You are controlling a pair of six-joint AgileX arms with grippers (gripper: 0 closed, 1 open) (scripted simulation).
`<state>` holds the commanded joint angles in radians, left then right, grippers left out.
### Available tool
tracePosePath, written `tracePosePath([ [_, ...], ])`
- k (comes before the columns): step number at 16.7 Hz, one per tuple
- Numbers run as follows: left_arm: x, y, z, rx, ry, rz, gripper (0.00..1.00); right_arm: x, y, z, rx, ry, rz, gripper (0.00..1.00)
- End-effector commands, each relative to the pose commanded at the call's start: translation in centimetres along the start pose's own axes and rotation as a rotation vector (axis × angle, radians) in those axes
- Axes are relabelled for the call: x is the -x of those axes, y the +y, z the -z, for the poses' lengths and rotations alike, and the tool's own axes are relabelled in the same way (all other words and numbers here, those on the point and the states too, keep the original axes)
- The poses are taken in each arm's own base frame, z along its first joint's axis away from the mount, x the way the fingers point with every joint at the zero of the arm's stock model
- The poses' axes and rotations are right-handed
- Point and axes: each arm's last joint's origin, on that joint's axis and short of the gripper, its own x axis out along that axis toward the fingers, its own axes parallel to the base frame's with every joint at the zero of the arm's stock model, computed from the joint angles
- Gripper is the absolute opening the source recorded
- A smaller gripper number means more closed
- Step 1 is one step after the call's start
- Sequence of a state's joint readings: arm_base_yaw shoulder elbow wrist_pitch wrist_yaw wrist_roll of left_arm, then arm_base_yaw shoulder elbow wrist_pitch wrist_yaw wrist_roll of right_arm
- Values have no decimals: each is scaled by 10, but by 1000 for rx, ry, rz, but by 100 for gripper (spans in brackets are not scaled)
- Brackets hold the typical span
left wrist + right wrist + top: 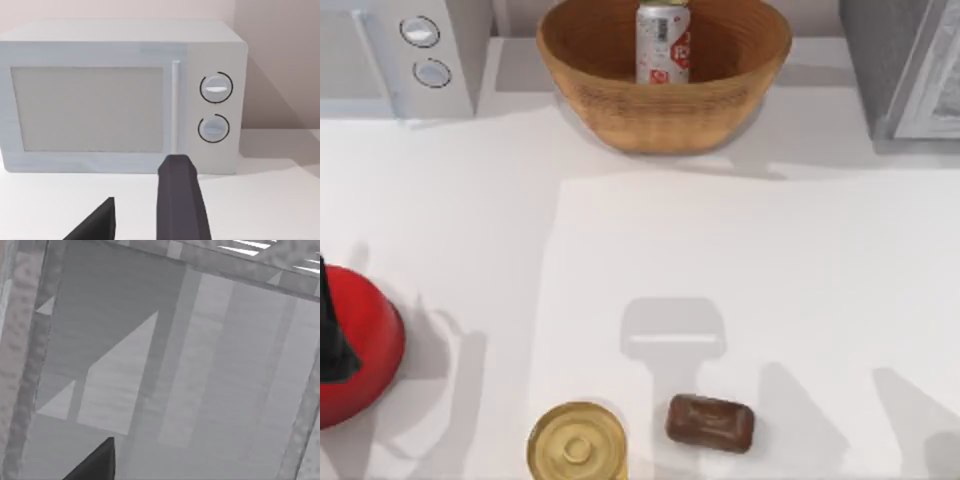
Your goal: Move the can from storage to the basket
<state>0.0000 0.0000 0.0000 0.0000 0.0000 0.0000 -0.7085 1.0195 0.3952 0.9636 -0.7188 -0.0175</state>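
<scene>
Can with unreadable red label stands upright inside basket.

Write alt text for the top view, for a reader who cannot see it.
A silver can stands upright inside a wicker basket at the white table's far edge, between a microwave and a grey cabinet. Near the front lie a gold tin, a brown bar and a red bowl.
</scene>
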Motion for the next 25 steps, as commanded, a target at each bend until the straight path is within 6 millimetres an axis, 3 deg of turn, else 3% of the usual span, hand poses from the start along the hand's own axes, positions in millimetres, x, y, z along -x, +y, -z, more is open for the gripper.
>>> tracePosePath([
  [2,0,0,0,0,0,0,100,-1,-23,19,-2,32,7,100],
  [5,0,0,0,0,0,0,100,14,-48,64,-94,139,17,100],
  [8,0,0,0,0,0,0,100,36,-56,99,-220,229,20,100],
  [10,0,0,0,0,0,0,100,44,-56,108,-251,243,17,100],
  [18,0,0,0,0,0,0,100,40,-61,105,-249,243,19,100],
  [22,0,0,0,0,0,0,100,23,-90,84,-241,239,31,100],
  [25,0,0,0,0,0,0,100,3,-119,53,-238,237,33,100],
])
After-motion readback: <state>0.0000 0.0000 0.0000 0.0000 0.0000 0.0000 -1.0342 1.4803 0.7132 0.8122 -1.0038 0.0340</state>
